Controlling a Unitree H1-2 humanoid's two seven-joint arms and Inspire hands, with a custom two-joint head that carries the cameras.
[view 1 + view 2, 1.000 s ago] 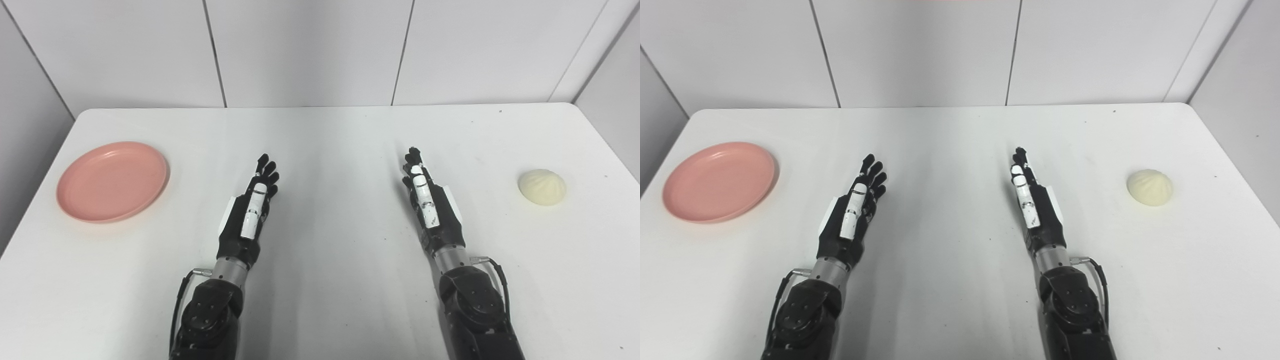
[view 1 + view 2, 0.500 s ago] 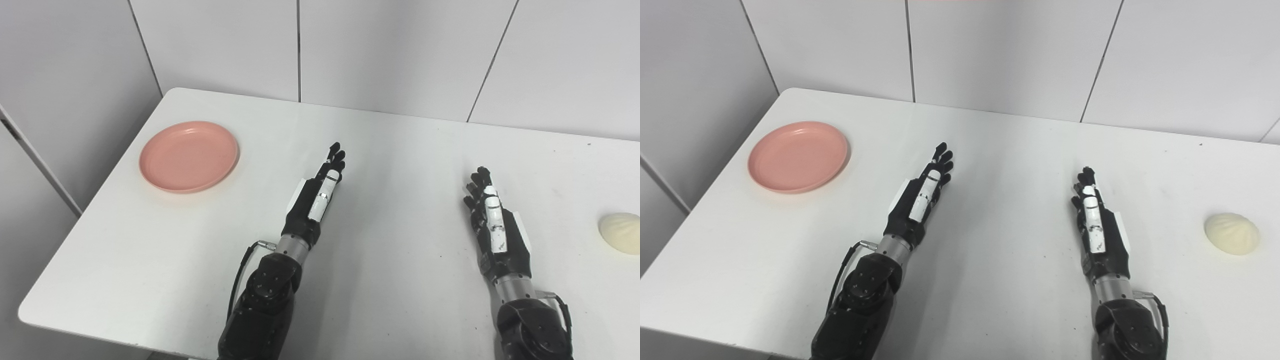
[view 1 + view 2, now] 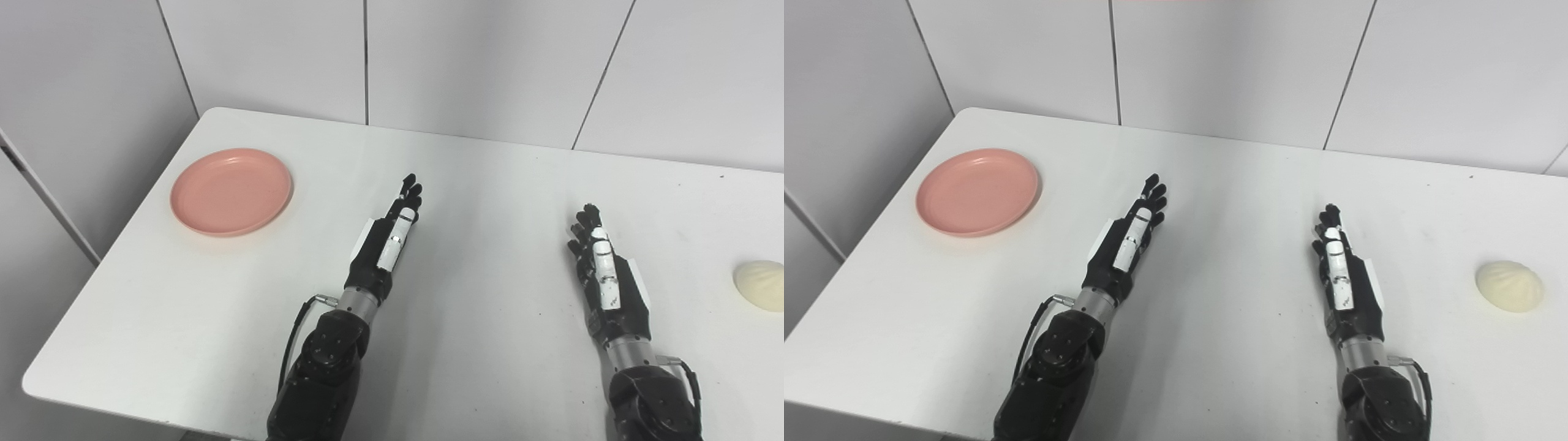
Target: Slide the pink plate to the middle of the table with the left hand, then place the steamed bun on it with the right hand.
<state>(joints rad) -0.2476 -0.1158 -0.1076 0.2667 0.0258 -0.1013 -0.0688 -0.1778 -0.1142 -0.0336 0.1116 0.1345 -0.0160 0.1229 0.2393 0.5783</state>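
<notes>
Start state, nothing moved yet by the look of the layout.

Pink plate (image 3: 231, 191): flat on the white table (image 3: 465, 343), far-left corner area, empty, close to the left edge. Not at the middle.

Steamed bun (image 3: 1509, 286): far right on the table, well apart from the plate and from both hands.

Left hand (image 3: 387, 245): fingers stretched out straight and spread a little, holding nothing, over the table's middle region. Whether the palm touches the surface cannot be told.

Right hand (image 3: 1344, 285): same pose, fingers extended, empty, pointing away from the robot, between the middle and the bun.

Key relation: the plate lies to the left of and farther than the left hand, well apart from it, and this hand is clearly the nearer one. The fingers point far and slightly right, away from the plate.

Judgement: first step not begun. The left arm must swing left and outward to reach the plate's far-left rim, then draw it rightward to the middle.
</notes>
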